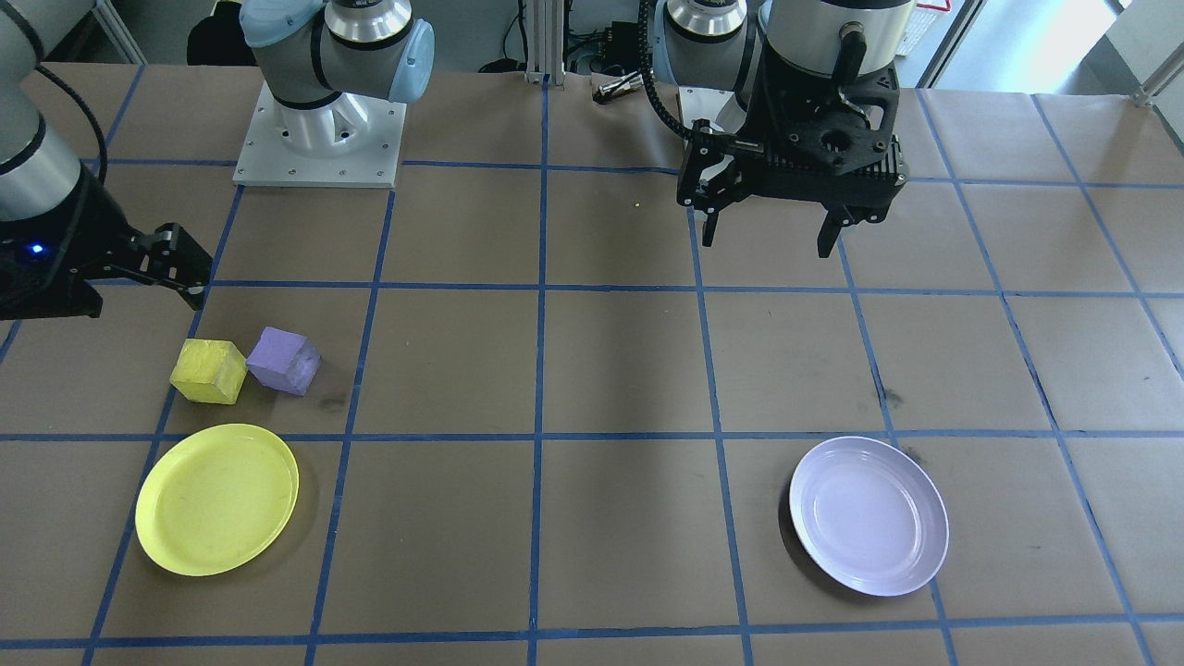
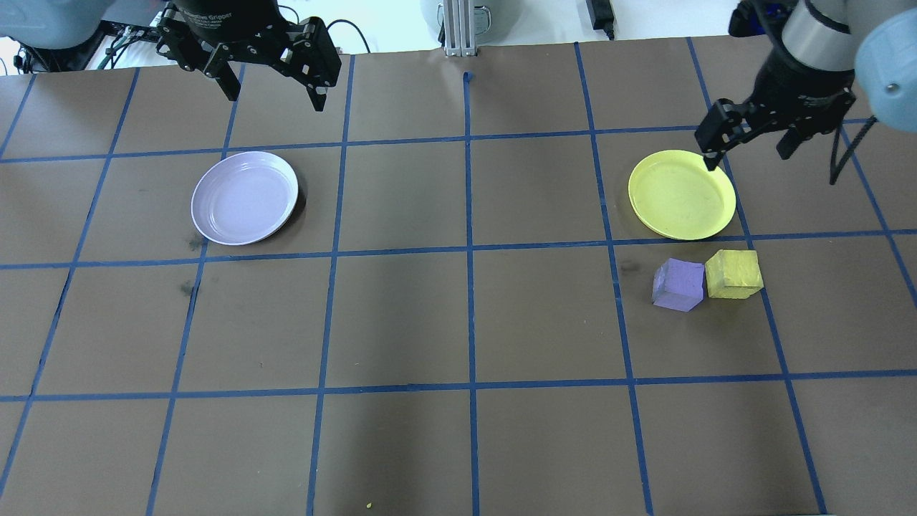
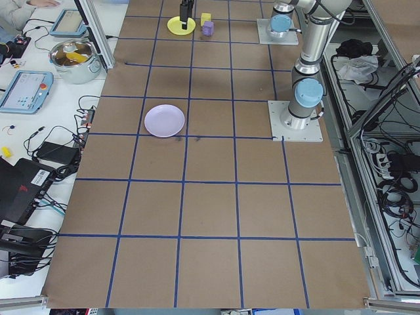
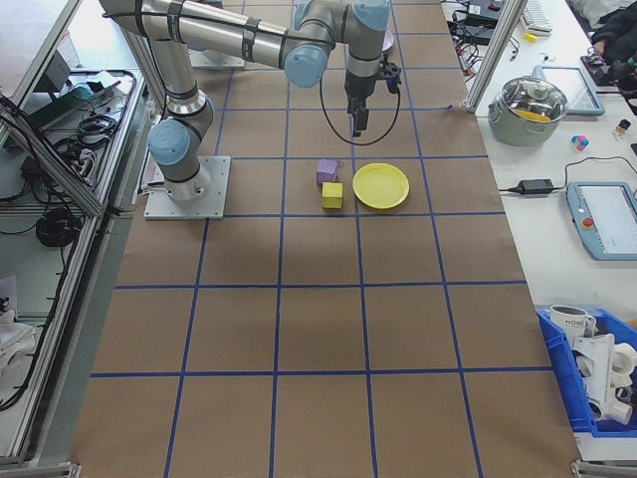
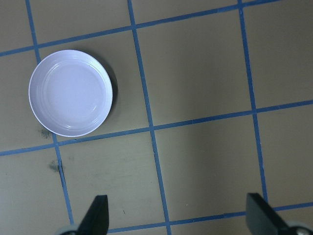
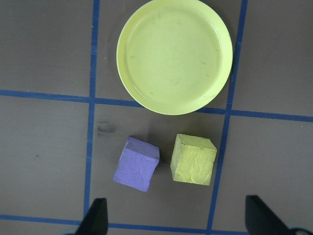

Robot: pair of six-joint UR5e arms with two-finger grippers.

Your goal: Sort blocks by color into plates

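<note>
My right end effector [image 2: 749, 143] hangs spread and empty above the surface [image 2: 458, 315], over the far rim of the yellow plate [image 2: 681, 194]. Seen from its wrist camera, both blocks lie just beneath and slightly toward my base from it: the yellow block [image 6: 193, 159] on the outer side, the purple block [image 6: 136, 163] just beside it on the inner side. From overhead they look touching at a corner, from the wrist narrowly apart; I cannot tell which. The purple block is turned a little askew to the tape grid, the yellow one nearly square to it.

My left end effector [image 2: 271, 80] is also spread and empty, hovering well apart from the blocks, past the far side of the lavender plate [image 2: 245, 197].

My right arm is plainly the nearer one. I judge nothing is sorted yet; both plates hold nothing. The yellow block has the short trip; the purple one must cross the surface.
</note>
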